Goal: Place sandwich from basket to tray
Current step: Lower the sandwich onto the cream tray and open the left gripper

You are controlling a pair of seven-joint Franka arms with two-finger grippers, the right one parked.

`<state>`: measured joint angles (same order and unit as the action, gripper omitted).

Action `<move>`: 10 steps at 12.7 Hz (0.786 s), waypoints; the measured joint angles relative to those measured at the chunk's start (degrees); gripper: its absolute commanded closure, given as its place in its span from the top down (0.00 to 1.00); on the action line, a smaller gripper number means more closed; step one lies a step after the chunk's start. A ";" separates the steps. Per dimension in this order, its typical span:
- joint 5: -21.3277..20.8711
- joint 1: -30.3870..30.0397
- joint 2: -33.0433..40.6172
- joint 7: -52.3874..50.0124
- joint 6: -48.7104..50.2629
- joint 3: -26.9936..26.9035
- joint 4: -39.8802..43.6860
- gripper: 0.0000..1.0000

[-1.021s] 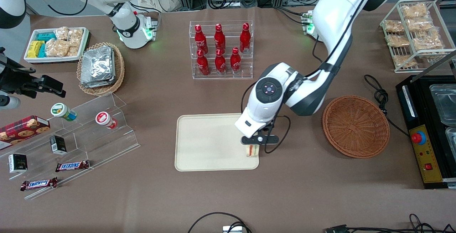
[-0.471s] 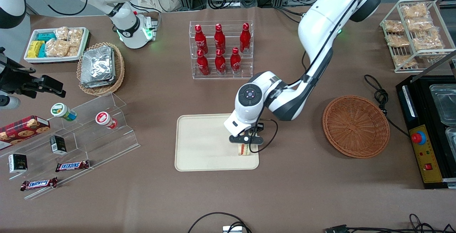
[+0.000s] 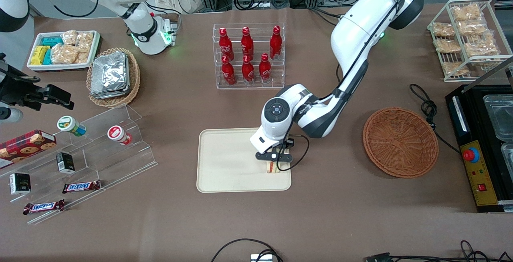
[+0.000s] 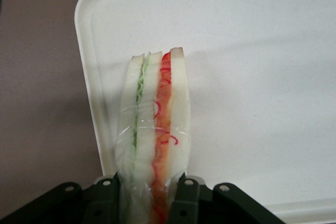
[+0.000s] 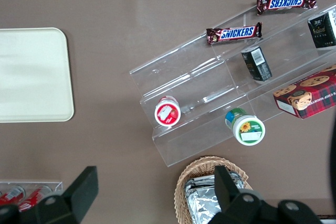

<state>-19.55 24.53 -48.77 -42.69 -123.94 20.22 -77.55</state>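
Left gripper (image 3: 274, 165) fingers (image 4: 185, 198) pinch triangular cream-bread sandwich (image 4: 153, 135) over flat cream-beige rectangular tray (image 3: 228, 162) corner; round reddish-brown wicker basket (image 3: 400, 142) empty, release pending.

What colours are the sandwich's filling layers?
Green and red-orange between pale bread, clearest in the left wrist view: sandwich.

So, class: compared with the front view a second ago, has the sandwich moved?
Yes. Held by the end effector, the sandwich has shifted toward the parked arm's end, from the tray corner further inside its rim.
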 measured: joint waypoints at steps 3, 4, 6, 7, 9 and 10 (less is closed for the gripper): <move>-1.18 0.29 -0.56 -0.02 -0.12 0.00 0.00 1.00; -1.64 0.37 -0.74 -0.21 -0.15 0.00 0.00 1.00; -1.81 0.45 -1.03 -0.74 -0.20 0.00 0.01 1.00; -1.83 0.45 -1.03 -1.26 -0.24 -0.01 0.04 1.00; -1.91 0.44 -1.02 -2.15 -0.29 -0.02 0.47 1.00; -1.92 0.37 -0.92 -2.38 -0.28 -0.06 0.93 1.00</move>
<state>-21.47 24.90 -49.69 -45.07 -124.22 20.15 -76.62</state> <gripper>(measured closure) 0.000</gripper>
